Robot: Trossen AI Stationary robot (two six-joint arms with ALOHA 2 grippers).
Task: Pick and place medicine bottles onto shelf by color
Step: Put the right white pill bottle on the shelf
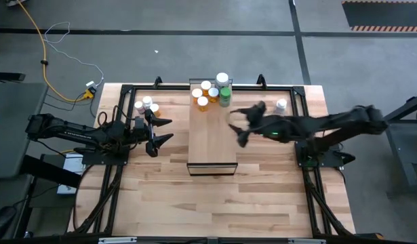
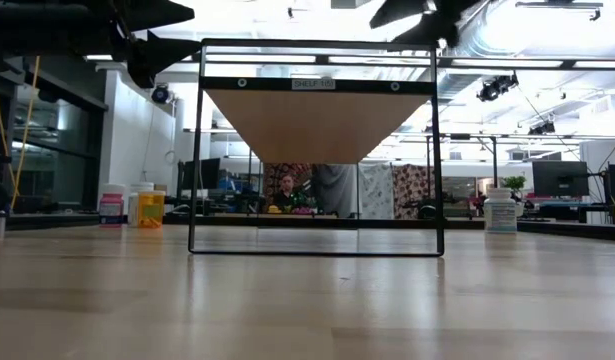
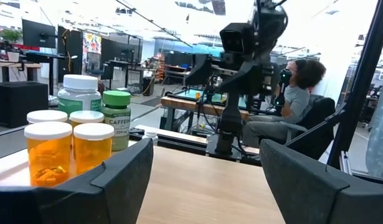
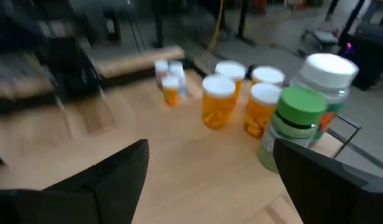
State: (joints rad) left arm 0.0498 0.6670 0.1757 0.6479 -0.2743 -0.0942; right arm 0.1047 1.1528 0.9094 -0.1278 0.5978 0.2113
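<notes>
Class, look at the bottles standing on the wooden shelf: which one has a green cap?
The green-capped bottle beside the big white-capped bottle. Every other bottle on the shelf has a white cap, including the orange bottles.

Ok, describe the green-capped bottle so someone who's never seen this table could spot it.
Find the shelf, the long pale block mid-table. At its far end stands a cluster of bottles: four orange ones and a bigger white-capped one. The green-capped bottle is at the cluster's right edge, the only one with a green lid.
</notes>
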